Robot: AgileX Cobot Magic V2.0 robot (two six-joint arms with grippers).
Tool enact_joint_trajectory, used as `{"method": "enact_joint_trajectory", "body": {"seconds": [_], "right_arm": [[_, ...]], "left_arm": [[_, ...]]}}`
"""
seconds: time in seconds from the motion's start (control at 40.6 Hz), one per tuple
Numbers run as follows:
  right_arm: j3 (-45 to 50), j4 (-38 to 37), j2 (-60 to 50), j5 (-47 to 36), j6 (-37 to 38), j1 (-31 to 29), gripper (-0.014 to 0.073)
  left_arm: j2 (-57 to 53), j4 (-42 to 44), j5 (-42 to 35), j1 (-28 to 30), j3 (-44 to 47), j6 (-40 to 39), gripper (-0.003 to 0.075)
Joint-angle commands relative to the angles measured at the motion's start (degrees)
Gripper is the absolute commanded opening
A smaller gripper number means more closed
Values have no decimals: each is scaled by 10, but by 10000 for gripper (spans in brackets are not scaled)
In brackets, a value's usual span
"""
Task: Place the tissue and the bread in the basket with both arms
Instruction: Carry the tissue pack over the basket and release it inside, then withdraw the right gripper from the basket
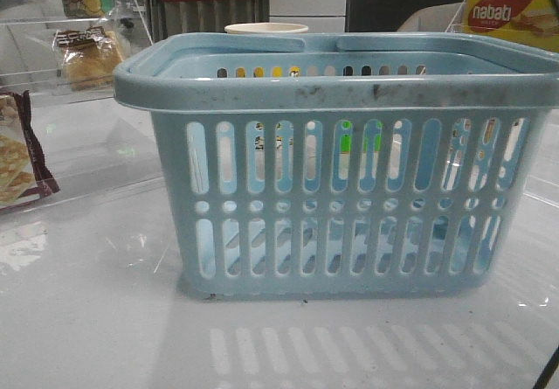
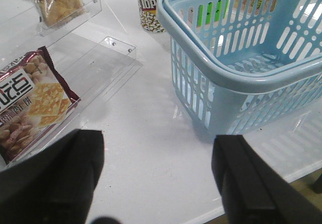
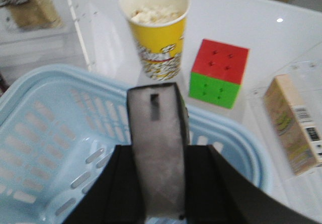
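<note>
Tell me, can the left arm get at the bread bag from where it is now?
Probably yes. The left gripper is open and empty, and the bread lies in an open-topped clear tray beyond the cracker packet, away from the basket. Only the tray's low walls might hinder it.

Clearances as I see them:
- Basket: mouth open above; both handles lie folded on the rim.
- Popcorn cup and colour cube: just behind the basket's far wall, blocking that approach.
- Cracker packet on a clear tray: beside my left gripper, whose fingers stand wide apart over bare table.
- Bread: on a raised clear shelf, left rear.
</note>
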Motion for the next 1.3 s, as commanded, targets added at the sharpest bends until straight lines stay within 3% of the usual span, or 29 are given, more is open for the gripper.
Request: {"method": "enact_joint_trajectory", "body": {"seconds": [0.0, 0.271, 0.467, 0.566, 0.886, 1.279], "right_arm": [[1, 6, 3, -35, -6, 30, 161], [13, 31, 92, -27, -6, 49, 190], [13, 31, 138, -24, -6, 49, 472], [13, 30, 141, -28, -6, 49, 555], [28, -10, 54, -8, -44, 49, 551], [197, -53, -213, -24, -57, 49, 551]], "left_arm": [[8, -8, -45, -5, -15, -2, 506], [8, -8, -45, -5, -15, -2, 506], [8, -8, -45, -5, -15, -2, 506], [8, -8, -45, -5, -15, -2, 506], [8, -8, -45, -5, -15, -2, 506], [8, -8, -45, -5, -15, -2, 506]]}}
